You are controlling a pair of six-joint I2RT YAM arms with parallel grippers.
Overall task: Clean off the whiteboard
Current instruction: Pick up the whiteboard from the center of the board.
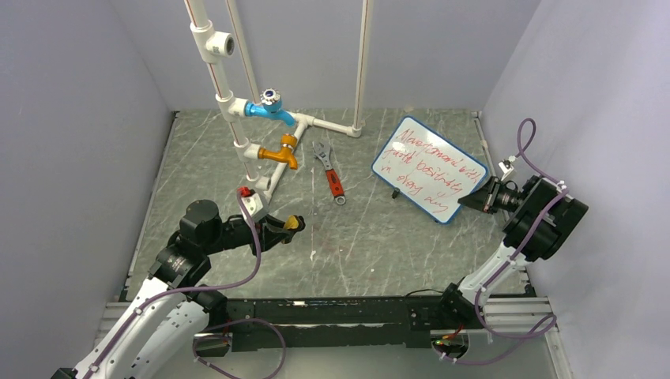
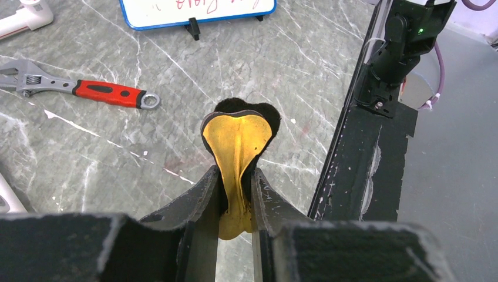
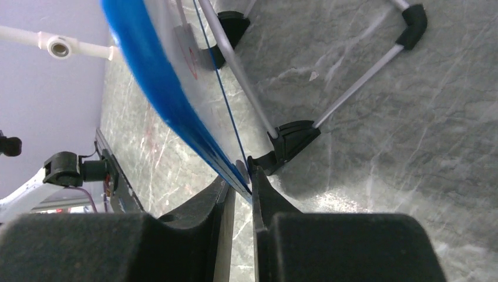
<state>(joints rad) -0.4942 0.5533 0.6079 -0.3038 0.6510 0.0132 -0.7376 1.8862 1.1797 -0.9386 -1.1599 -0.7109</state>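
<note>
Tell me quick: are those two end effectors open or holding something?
Left end effector: closed on the yellow pad.
Right end effector: closed on the whiteboard edge.

Marbled table [image 1: 379, 245]: wrench [image 1: 332, 175], whiteboard [image 1: 430, 168], perhaps pipework [image 1: 316, 125].

Enclosure: three plain pale lavender-grey panels, namely back wall [image 1: 316, 55], left wall [image 1: 71, 142] and right wall [image 1: 600, 71].
Base: flat grey marble-patterned tabletop [image 1: 379, 237], white-veined and scratched, with thin silver metal rails [image 1: 148, 205] along both sides.
Fixture: upright white plastic pipe frame [image 1: 237, 110] at rear left, carrying one blue tap [image 1: 269, 109] and one orange tap [image 1: 282, 151].
Light: even and soft; shadows faint.
</note>
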